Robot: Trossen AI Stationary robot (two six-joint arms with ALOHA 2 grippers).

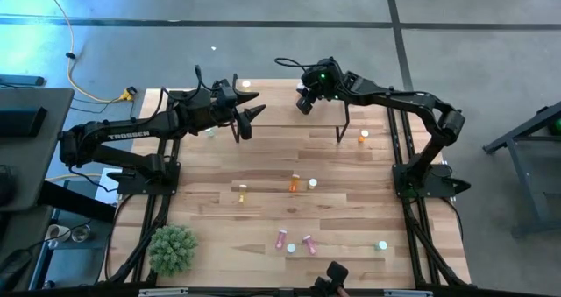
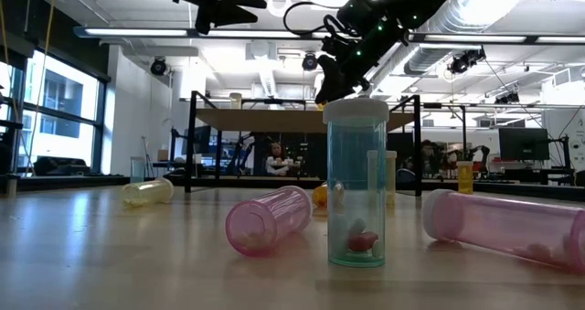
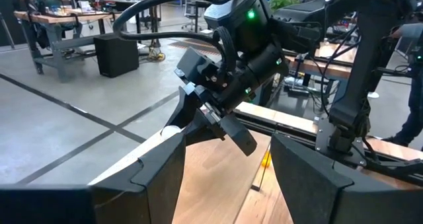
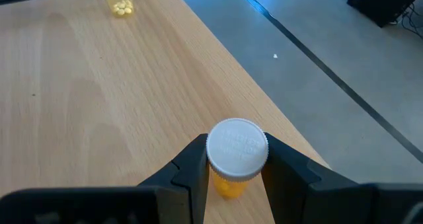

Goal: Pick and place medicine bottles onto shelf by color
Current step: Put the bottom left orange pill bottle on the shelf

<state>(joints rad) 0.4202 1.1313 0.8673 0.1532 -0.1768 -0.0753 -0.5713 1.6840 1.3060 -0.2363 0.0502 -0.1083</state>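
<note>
Wooden shelf [image 4: 99, 72] fills the left of the frame; the right gripper [image 4: 234, 168], bottom middle, squeezes an orange bottle [image 4: 236, 151]. Next, let go of it. The left gripper [image 1: 250, 115] waits open.

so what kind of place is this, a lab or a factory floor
Most likely a robotics lab or open workshop. The low view shows exposed ceiling ducts, strip lights and monitors behind the table. The left wrist view shows a bare concrete floor and a workbench.
</note>
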